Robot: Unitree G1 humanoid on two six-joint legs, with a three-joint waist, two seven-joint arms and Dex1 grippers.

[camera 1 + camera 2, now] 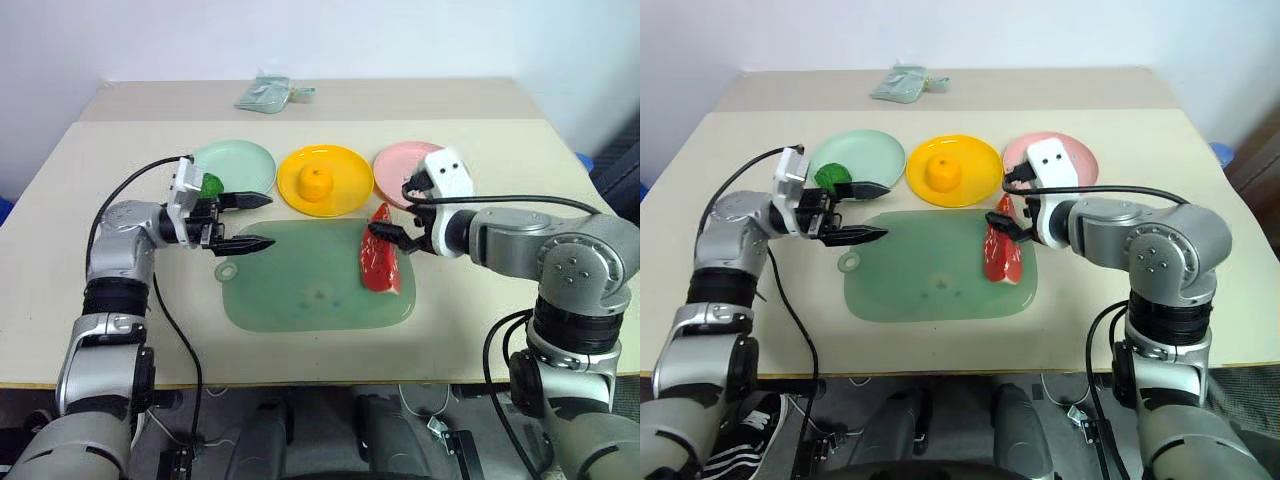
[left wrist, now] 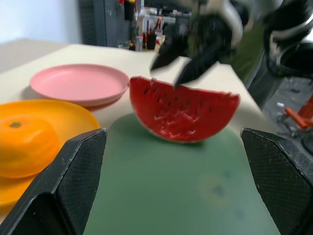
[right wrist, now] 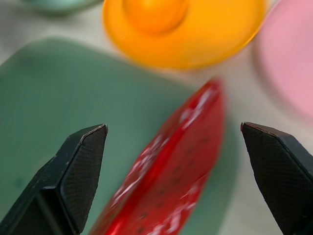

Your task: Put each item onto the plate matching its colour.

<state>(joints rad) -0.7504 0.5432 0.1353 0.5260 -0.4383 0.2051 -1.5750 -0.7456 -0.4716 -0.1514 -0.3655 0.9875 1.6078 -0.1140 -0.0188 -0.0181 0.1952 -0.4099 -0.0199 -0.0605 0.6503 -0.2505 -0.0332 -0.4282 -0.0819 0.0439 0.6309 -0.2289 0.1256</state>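
A: What can't we see well here?

B: The green leafy ball is half hidden behind our left gripper; we make out only that it sits on the mint plate. Part of the pink plate is covered by our right wrist. At the far edge of the worktop lies a small pale green packet we cannot identify.

A: And the surface?

B: A beige worktop against a plain white wall. The three plates stand in a row: mint, yellow, pink. The orange rests on the yellow plate. Nearer to us lies a translucent green board, and the watermelon wedge lies on the board's right side, near the pink plate, which is bare.

A: How are our arms posed?

B: The left gripper lies level, pointing right across the board's left corner, fingers spread wide and holding nothing. The right gripper angles down and left over the wedge's far tip, also wide open and empty; from its wrist camera the wedge lies between the two fingers.
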